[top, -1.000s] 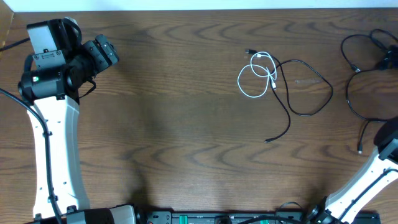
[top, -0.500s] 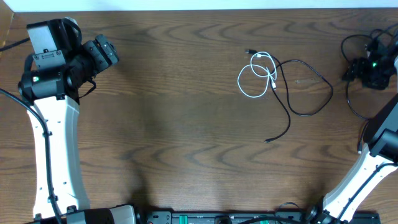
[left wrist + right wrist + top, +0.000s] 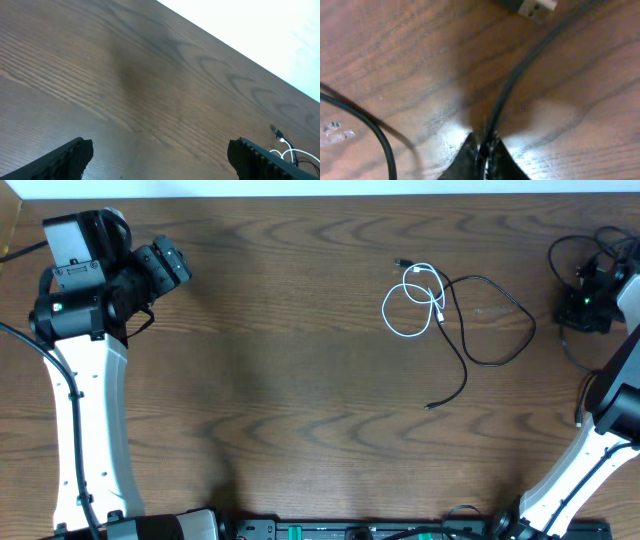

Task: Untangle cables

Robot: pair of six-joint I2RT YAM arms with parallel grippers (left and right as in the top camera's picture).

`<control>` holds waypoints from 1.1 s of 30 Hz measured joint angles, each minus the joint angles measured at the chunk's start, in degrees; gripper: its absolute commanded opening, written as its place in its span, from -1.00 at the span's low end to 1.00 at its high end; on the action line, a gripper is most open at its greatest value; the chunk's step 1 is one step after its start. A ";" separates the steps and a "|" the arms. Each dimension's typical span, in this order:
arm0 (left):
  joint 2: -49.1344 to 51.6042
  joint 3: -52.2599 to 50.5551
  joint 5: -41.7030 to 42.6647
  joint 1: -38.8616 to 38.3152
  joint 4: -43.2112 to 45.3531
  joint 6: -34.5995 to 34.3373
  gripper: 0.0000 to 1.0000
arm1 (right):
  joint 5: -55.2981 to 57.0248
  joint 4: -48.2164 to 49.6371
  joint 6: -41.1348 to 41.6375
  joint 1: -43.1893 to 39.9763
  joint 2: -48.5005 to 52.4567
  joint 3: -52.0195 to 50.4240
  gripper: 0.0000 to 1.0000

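The right pincer (image 3: 481, 146) pinches shut on a thin black cord (image 3: 517, 75): light, limp, slippery, best held near a silver-tipped plug end (image 3: 535, 7). The left pincer (image 3: 162, 157) gapes wide, empty.

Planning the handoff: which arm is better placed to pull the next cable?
Right. The right tool is shut on a black cable at the far right; the left tool hangs open at the far left, away from every cable.
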 measured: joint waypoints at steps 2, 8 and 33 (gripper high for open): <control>0.00 0.00 0.00 0.00 0.00 -0.02 0.85 | 0.02 0.11 1.42 -0.13 0.00 0.22 -0.98; 0.00 0.00 0.00 0.02 -0.02 0.00 0.85 | -0.02 -5.77 5.07 -2.75 0.07 13.31 -0.98; 0.00 0.00 0.00 0.00 -0.02 -0.02 0.84 | 12.07 -5.29 9.86 -9.27 6.78 33.59 0.99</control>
